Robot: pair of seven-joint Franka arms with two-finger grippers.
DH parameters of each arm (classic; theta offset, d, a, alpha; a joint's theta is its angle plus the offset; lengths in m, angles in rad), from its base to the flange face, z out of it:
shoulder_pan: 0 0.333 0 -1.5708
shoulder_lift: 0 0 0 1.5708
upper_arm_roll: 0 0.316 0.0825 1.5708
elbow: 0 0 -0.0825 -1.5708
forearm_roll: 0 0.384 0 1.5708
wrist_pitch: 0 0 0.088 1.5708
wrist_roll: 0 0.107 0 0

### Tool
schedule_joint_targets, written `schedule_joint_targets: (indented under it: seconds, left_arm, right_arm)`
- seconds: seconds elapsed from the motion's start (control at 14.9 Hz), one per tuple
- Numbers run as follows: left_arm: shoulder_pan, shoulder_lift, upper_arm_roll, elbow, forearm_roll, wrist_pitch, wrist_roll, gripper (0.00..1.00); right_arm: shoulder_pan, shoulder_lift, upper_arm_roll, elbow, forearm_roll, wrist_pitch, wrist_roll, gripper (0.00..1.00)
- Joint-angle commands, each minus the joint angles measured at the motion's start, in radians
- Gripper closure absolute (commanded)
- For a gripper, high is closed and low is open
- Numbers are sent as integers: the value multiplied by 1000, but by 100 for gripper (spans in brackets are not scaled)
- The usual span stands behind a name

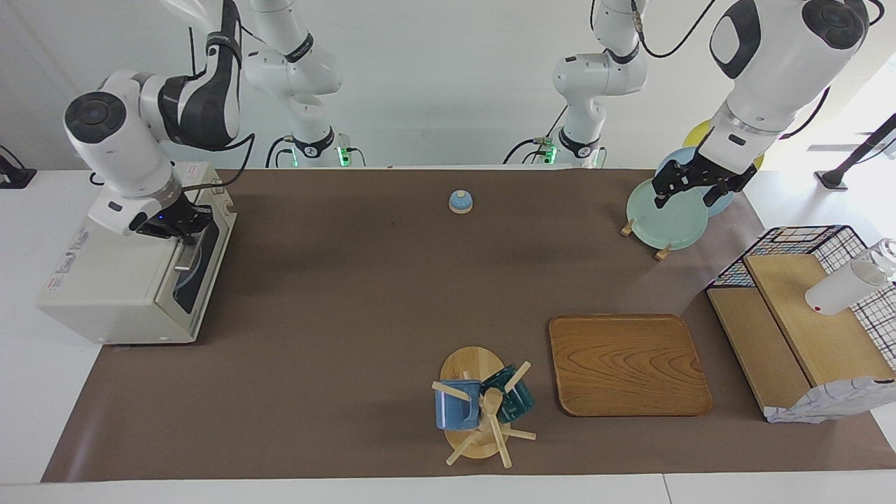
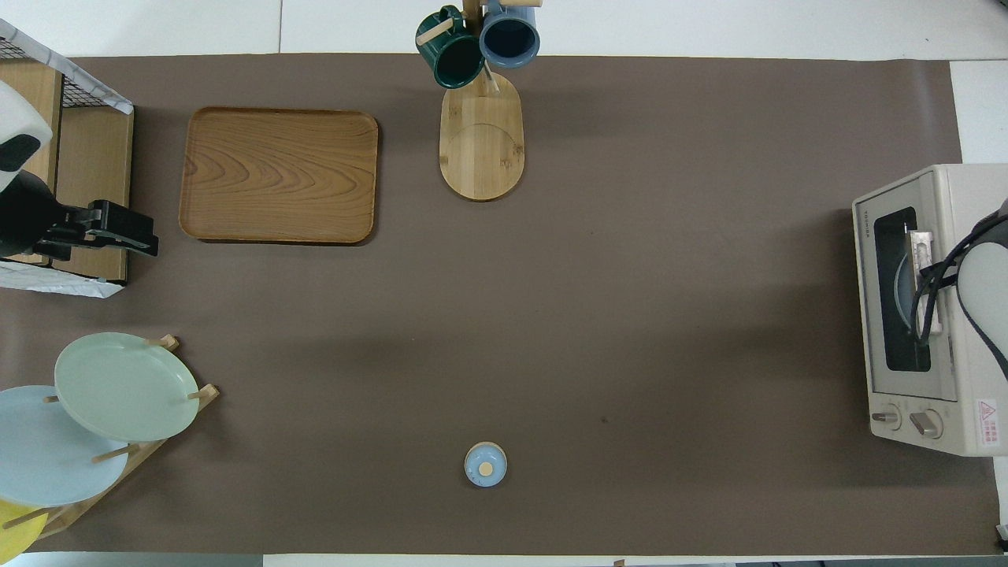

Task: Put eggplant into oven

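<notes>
Oven (image 1: 105, 273) sat at 3 o'clock on the overhead dial (12 = away from the robots), at the right arm's end of the brown mat (image 2: 669, 315), front facing the table centre. Door looked up. Through the window only the rim of a bluish plate (image 1: 187, 276) showed. Eggplant couldn't be made out in either view, so I couldn't say where it was.

Right gripper (image 1: 175, 225) was at the top edge of the oven door, just above the metal handle (image 2: 920, 268). Grip state: couldn't tell, since the arm's own body and cables covered it from overhead.

Left gripper (image 1: 686, 196) hung in the air at about 9 o'clock, roughly over the near end of the wooden shelf unit (image 2: 90, 181) and the mat beside it. It was spread wide and held nothing.

Rest of the table:
- Wooden tray (image 2: 278, 175) lay at 10–11 o'clock, beside the shelf unit.
- Mug tree (image 2: 481, 150) stood at 12, carrying a green mug (image 2: 449, 55) and a blue mug (image 2: 509, 35).
- Small blue bell (image 2: 485, 464) sat at 6, well apart from everything else.
- The rack at 8 held a pale green plate (image 2: 122, 386), a light blue plate (image 2: 47, 457) and a yellow plate (image 2: 12, 535) – all on edge.
</notes>
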Motion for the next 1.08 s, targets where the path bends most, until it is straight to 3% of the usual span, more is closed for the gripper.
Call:
schedule_joint_targets:
  seconds: [0.0, 0.2, 0.34, 0.4, 0.61, 1.01]
  left_arm:
    - [0, -14, 4, -10, 18, -1, 11, 0]
    - [0, -14, 4, -11, 18, -1, 11, 0]
    - [0, -14, 4, -10, 18, -1, 11, 0]
    - [0, -14, 4, -10, 18, -1, 11, 0]
    - [0, -14, 4, -11, 18, -1, 11, 0]
    - [0, -14, 4, -11, 18, -1, 11, 0]
  right_arm:
    - [21, -32, 28, 115, 50, -81, -5, 77]
    - [32, -9, 30, 180, 207, -86, 24, 49]
    - [37, -6, 33, 206, 258, -94, 53, 7]
    - [45, -3, 33, 231, 259, -109, 65, 0]
    - [51, 33, 35, 312, 233, -187, 152, 0]
    - [92, 2, 68, 243, 164, -196, 226, 0]
